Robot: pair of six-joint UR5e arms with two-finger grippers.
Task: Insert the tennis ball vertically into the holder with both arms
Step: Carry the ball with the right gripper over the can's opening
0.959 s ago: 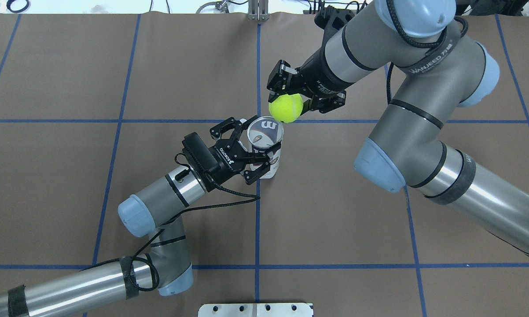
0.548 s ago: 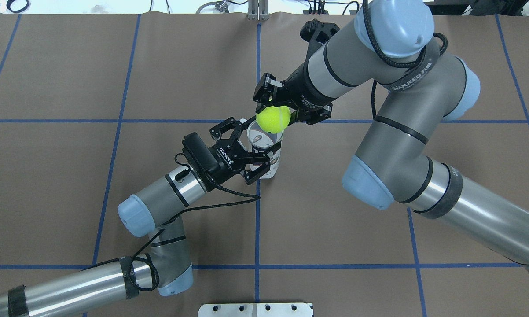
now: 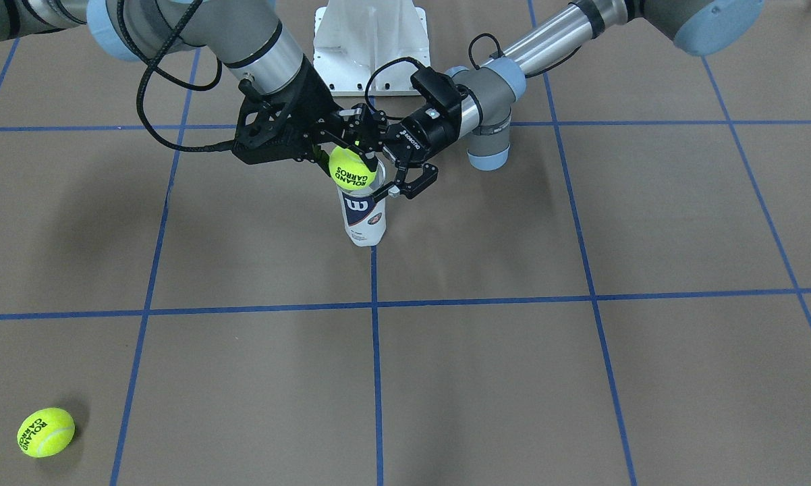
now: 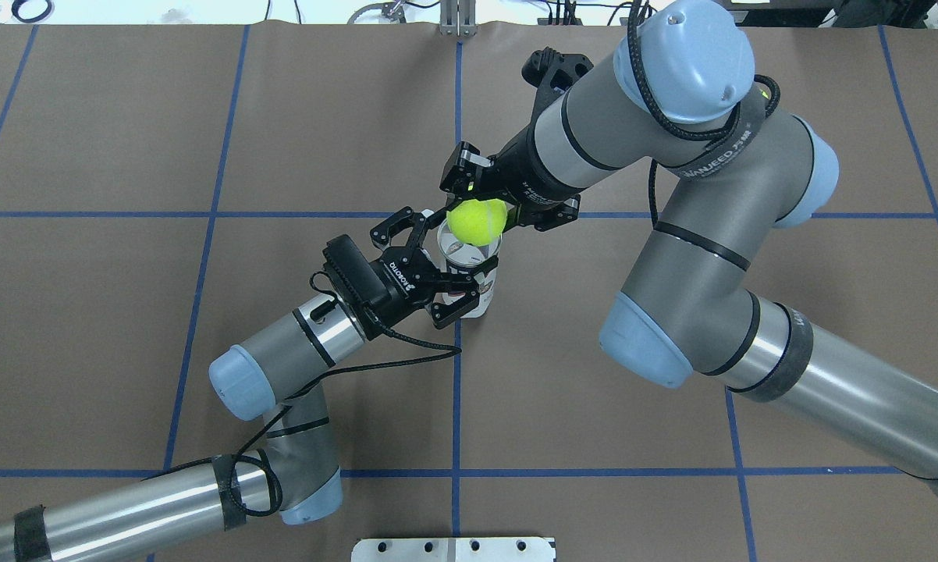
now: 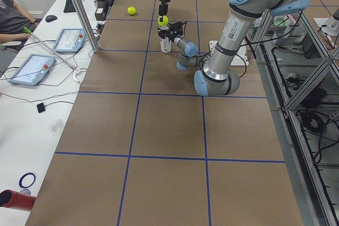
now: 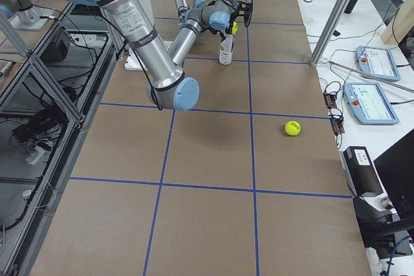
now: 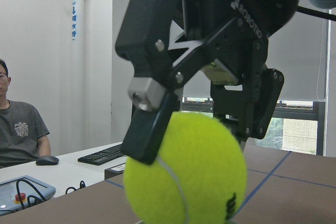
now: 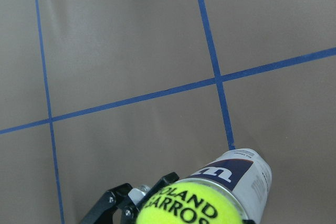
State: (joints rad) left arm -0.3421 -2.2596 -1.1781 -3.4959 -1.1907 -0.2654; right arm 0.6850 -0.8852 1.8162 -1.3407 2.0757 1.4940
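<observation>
The holder, a clear can with a navy "W" label, stands upright near the table's middle; it also shows in the front view. My left gripper is opening around the can's upper part from the side. My right gripper is shut on a yellow tennis ball and holds it right above the can's open rim. In the front view the ball sits at the can's mouth. The left wrist view shows the ball pinched between black fingers. The right wrist view shows ball and can.
A second tennis ball lies far off toward the operators' side on the robot's right; it also shows in the right side view. The white pedestal base stands behind the arms. Blue tape lines grid the brown table.
My right gripper has carried the ball leftward and nearer, from beside the can to above its opening. The left gripper and the can have not moved.
</observation>
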